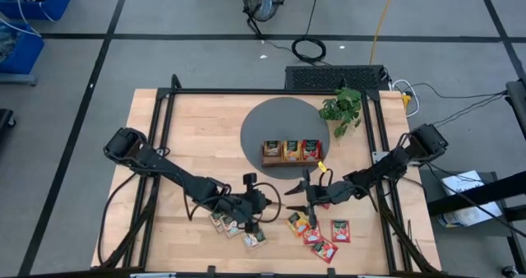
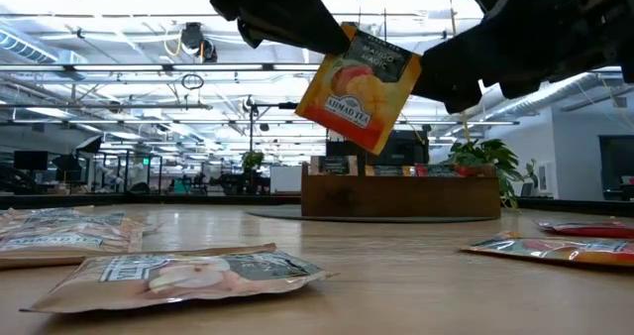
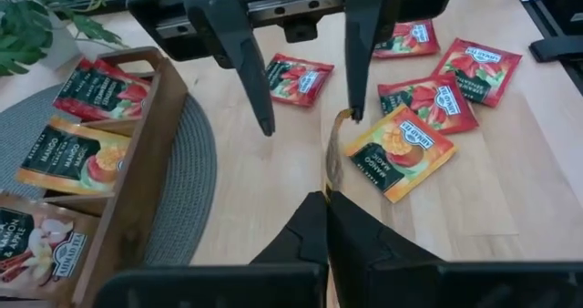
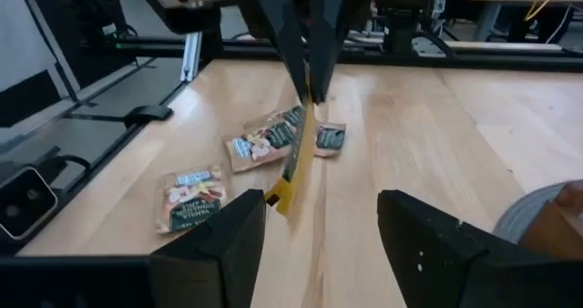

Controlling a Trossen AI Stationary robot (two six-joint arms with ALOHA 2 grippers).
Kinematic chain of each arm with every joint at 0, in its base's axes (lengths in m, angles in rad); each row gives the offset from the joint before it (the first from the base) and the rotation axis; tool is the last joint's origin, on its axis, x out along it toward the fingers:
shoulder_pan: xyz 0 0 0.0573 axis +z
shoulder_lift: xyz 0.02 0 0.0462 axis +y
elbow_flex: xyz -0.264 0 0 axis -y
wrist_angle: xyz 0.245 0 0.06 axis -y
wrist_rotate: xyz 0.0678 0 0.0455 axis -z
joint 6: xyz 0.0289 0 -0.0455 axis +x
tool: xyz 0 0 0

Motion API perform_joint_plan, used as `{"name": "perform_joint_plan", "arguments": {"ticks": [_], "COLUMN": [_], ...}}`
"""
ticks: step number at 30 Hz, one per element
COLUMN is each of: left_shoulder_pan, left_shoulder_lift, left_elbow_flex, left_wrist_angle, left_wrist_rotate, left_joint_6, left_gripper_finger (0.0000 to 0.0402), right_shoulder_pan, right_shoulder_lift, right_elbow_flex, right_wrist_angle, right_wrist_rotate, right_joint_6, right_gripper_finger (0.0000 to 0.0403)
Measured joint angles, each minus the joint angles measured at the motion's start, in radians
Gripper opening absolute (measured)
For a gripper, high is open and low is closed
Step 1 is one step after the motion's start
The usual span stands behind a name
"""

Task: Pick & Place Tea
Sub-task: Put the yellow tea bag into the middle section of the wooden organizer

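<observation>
Left gripper (image 1: 278, 202): we see it pinched shut on an orange sachet (image 2: 359, 85), lifted clear of the table
Right gripper (image 1: 301, 195): half open, facing it — we judge a handover
Tray (image 1: 265, 159): partly stocked — the likely destination

We see two dark, nearly black arms, each a chain of slim links joined by bulkier rounded joints, with a blocky housing at the shoulder end. Black cables loop loosely off the left arm near its wrist. The left gripper (image 3: 326, 219) ends in two matte black fingers tapering like wedges (their faces plain and smooth). The right gripper (image 4: 321, 228) has broader black fingers with flat angular facets, and seen from the front they narrow into long thin blades under a boxy black body.
</observation>
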Motion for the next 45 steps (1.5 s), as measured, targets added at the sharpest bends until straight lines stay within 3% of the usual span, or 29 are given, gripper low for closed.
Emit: {"name": "perform_joint_plan", "arguments": {"ticks": [4, 8, 21, 30, 37, 45], "left_shoulder_pan": [0.005, 0.008, 0.01, 0.022, 0.028, 0.028], "left_shoulder_lift": [0.0, 0.0, 0.0, 0.0, 0.008, 0.008], "left_elbow_flex": [0.0, 0.0, 0.0, 0.0, 0.0, 0.0], "left_wrist_angle": [0.011, 0.012, 0.015, 0.021, 0.027, 0.029], "left_wrist_rotate": [0.0, -0.002, -0.012, -0.012, 0.011, 0.011], "left_joint_6": [-0.002, 0.002, 0.002, 0.001, -0.003, -0.002], "left_gripper_finger": [0.0009, 0.0004, 0.0009, 0.0006, 0.0011, 0.0016], "right_shoulder_pan": [0.0, 0.0, -0.025, -0.042, -0.042, -0.042], "right_shoulder_lift": [0.0, 0.0, 0.0, 0.01, 0.01, 0.01], "right_elbow_flex": [0.0, 0.0, 0.001, 0.002, 0.002, 0.002], "right_wrist_angle": [0.002, 0.004, 0.012, 0.01, 0.03, 0.026], "right_wrist_rotate": [-0.004, -0.079, -0.071, -0.07, -0.073, -0.074], "right_joint_6": [0.0, 0.0, 0.029, 0.03, -0.036, -0.035], "right_gripper_finger": [0.0197, 0.0196, 0.0185, 0.012, 0.0011, 0.0001]}}
